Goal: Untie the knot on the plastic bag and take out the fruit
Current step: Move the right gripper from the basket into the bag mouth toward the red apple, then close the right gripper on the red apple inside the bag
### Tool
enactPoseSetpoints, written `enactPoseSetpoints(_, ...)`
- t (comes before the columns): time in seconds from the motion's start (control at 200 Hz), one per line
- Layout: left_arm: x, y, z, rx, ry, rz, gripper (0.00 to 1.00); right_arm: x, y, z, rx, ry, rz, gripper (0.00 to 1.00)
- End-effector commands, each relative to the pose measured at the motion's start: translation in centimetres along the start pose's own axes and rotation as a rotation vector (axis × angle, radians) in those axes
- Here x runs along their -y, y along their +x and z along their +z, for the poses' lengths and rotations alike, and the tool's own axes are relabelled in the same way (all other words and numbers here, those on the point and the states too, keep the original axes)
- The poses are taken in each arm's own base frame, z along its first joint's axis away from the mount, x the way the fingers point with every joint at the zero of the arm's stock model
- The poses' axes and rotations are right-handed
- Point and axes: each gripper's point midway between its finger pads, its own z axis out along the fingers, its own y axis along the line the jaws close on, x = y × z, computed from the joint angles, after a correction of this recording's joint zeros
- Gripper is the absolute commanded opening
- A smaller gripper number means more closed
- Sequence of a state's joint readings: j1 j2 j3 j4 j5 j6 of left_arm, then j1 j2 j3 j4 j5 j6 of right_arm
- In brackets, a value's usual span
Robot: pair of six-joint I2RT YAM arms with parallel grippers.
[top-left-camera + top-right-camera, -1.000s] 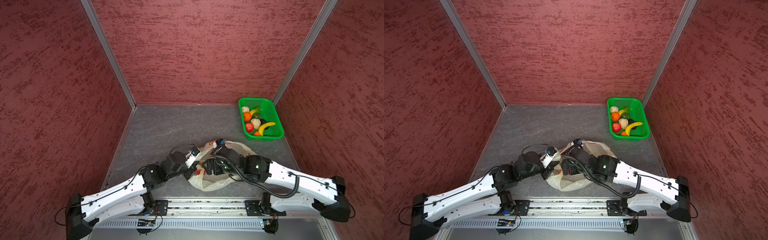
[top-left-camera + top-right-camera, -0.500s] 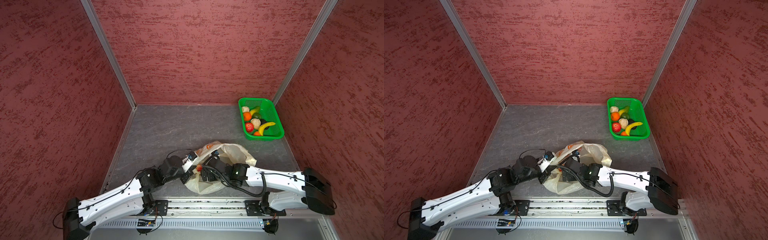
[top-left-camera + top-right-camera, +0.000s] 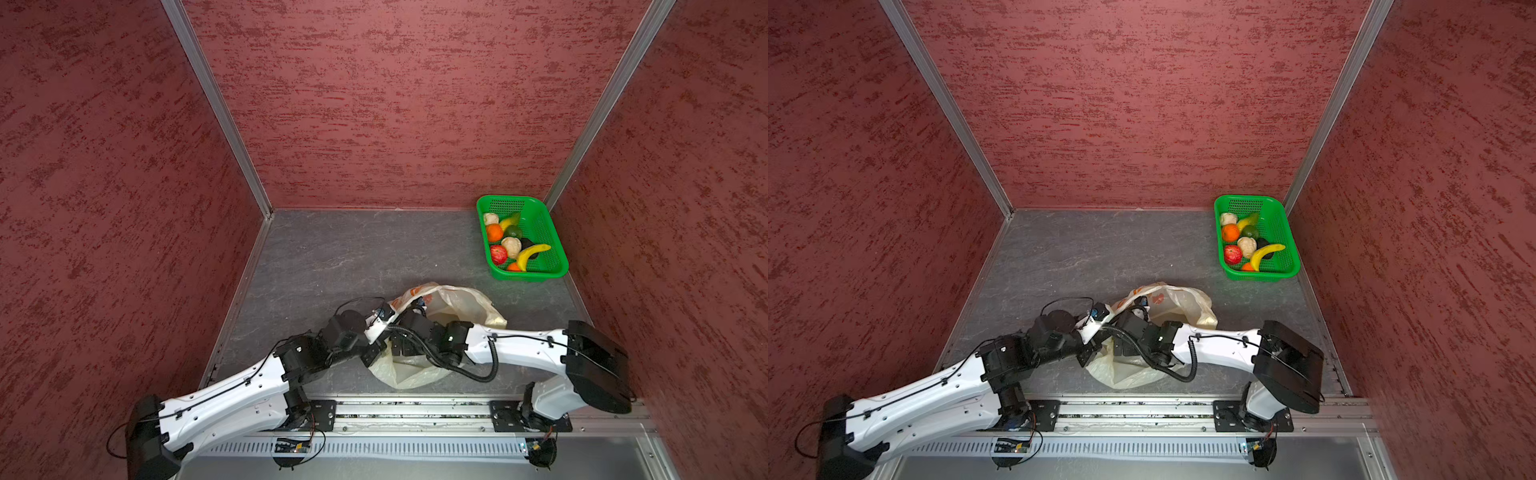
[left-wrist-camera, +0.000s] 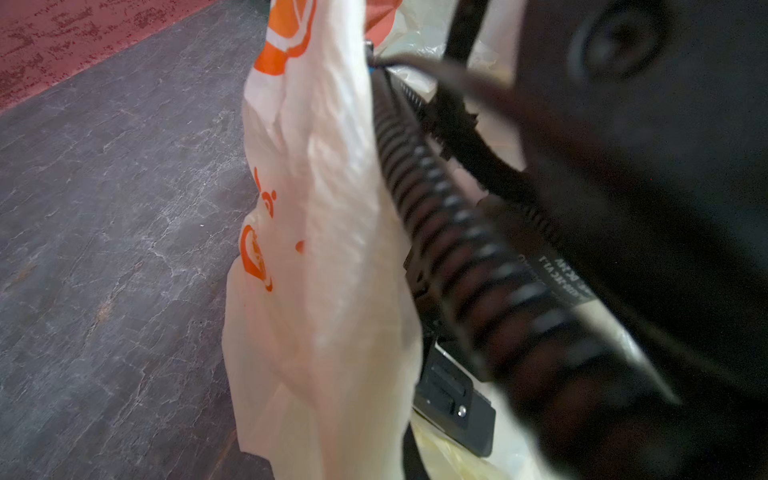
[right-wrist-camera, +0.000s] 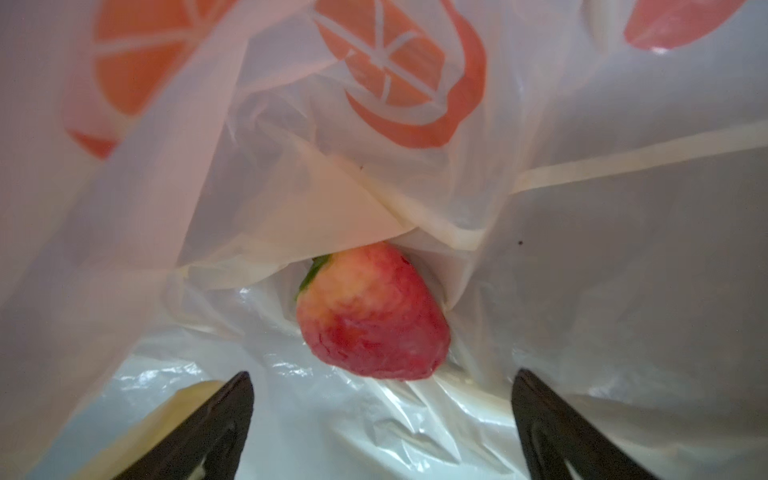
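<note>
A red-yellow fruit (image 5: 370, 316) is lying inside the translucent bag (image 5: 623, 257), a fold (image 5: 299, 216) overhanging it. Right claw (image 5: 382, 374) is gaping wide; left claw (image 3: 372, 354) is sitting closed at the bag's edge.

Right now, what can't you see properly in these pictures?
- Left pincer: in both top views its tips vanish against the thin pale-yellow plastic bag; the left wrist view misses them.
- Red-and-yellow fruit: a bag fold covers one end in the right wrist view; the black right wrist and pincer hide it from above.
- Pale yellow shape: half behind the open right pincer, blurred.
</note>
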State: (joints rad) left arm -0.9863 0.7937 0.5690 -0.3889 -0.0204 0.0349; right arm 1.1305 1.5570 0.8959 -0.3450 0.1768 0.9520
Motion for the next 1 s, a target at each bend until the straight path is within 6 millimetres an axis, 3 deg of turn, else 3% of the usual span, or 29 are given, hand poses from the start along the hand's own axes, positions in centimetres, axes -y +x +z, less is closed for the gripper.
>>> enactPoseSetpoints(0.0, 0.7, -0.5, -0.1, 0.016, 0.042, 0.025, 0.00, -0.8, -1.2, 0.6, 0.011, 0.013, 0.020, 0.98)
enactPoseSetpoints(0.145, 0.8, -0.4, -0.1, 0.013, 0.045, 0.023, 0.00, -0.4, -1.5, 1.9, -0.002, 0.051, 0.011, 0.98)
enactPoseSetpoints(0.371, 0.8, -0.2, -0.1, 0.005, 0.046, 0.025, 0.00, 2.3, -1.4, 3.7, -0.041, 0.175, 0.064, 0.98)
enactPoseSetpoints(0.817, 0.6, 0.0, 0.2, -0.018, 0.036, 0.032, 0.00, 7.0, -1.9, -0.5, 0.031, 0.294, 0.205, 0.98)
enactPoseSetpoints(0.997, 1.0, -0.2, 0.6, -0.015, 0.051, 0.028, 0.00, 7.2, -2.3, -1.1, 0.048, 0.269, 0.223, 0.98)
